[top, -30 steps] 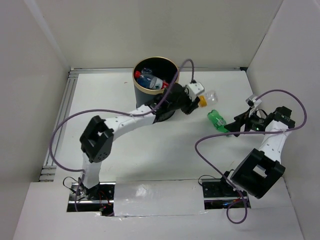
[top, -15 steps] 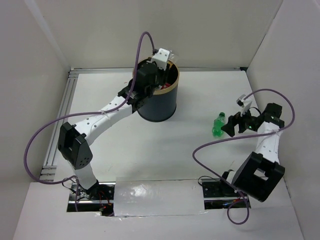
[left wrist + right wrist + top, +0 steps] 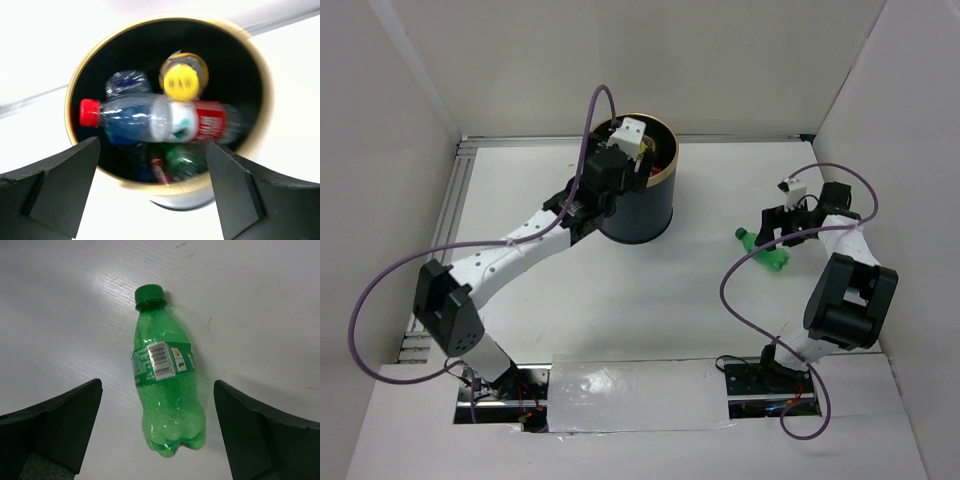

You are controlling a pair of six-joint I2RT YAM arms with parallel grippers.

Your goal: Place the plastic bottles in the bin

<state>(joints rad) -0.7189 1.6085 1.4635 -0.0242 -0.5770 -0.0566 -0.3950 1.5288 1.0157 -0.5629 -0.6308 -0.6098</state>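
The black bin (image 3: 642,215) with a gold rim (image 3: 69,116) stands at the back of the table. In it lie a clear bottle with a red cap and red label (image 3: 165,120), a yellow-capped bottle (image 3: 183,78), a green bottle (image 3: 186,161) and a blue one (image 3: 127,82). My left gripper (image 3: 616,170) hangs open and empty over the bin's near-left rim (image 3: 152,145). A green bottle (image 3: 765,252) lies on the table at the right, cap pointing left (image 3: 166,385). My right gripper (image 3: 775,235) is open above it, one finger on each side (image 3: 157,385), not touching.
White walls close in the table at the back, left and right. A metal rail (image 3: 435,270) runs along the left edge. Purple cables loop from both arms, one (image 3: 735,290) hanging near the green bottle.
My left arm swung from right of the bin, where it held the yellow-capped bottle, to above the bin; that bottle now lies inside. My right gripper moved over the green bottle.
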